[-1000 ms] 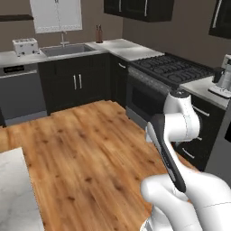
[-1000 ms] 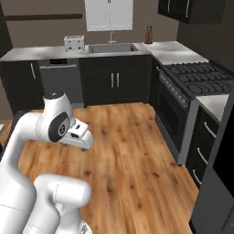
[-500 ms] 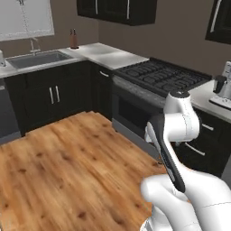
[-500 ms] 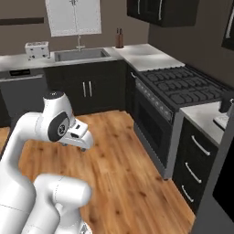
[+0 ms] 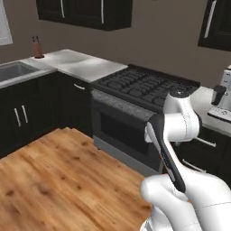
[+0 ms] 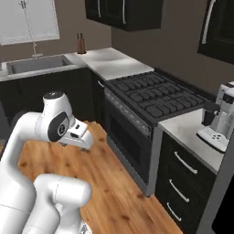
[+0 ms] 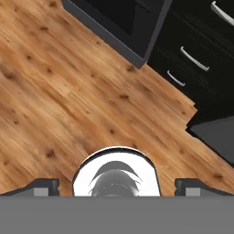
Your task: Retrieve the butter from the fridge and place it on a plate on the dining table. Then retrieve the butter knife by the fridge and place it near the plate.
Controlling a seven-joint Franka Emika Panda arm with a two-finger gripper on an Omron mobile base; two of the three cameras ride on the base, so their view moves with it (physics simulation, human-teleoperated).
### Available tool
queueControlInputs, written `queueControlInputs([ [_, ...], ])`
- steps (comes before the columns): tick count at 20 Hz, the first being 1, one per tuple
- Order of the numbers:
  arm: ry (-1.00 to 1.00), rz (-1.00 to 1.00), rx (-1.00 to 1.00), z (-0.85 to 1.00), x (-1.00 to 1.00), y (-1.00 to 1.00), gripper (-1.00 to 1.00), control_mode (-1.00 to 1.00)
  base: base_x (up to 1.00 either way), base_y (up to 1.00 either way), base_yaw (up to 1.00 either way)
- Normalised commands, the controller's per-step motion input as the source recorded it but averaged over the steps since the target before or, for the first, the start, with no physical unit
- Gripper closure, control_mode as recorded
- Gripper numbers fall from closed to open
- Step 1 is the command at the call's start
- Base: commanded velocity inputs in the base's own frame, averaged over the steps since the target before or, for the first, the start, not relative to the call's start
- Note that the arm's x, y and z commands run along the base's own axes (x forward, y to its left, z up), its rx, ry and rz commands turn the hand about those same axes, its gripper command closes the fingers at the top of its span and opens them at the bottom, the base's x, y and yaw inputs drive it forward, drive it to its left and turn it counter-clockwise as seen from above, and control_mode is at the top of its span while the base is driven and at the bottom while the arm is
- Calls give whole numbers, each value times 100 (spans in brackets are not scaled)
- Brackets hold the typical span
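Nothing of the task's things lies before me; where the butter sits I cannot tell. My gripper hangs spread and empty above the wooden floor, beside the stove. I judge I must first reach the fridge.

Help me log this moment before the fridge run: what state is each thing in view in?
gripper: open, empty, hanging above the wood floor.
oven door: shut.
drawers: shut.
sink cabinet doors: shut.
upper cabinets: shut.
coffee machine: upright on the counter.
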Motion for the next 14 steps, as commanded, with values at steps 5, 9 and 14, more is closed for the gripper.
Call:
queueControlInputs([
  [5,0,0,0,0,0,0,-100,100,80,8,-58],
  [9,0,0,0,0,0,0,-100,100,59,19,-68],
  [14,0,0,0,0,0,0,-100,100,39,21,-75],
])
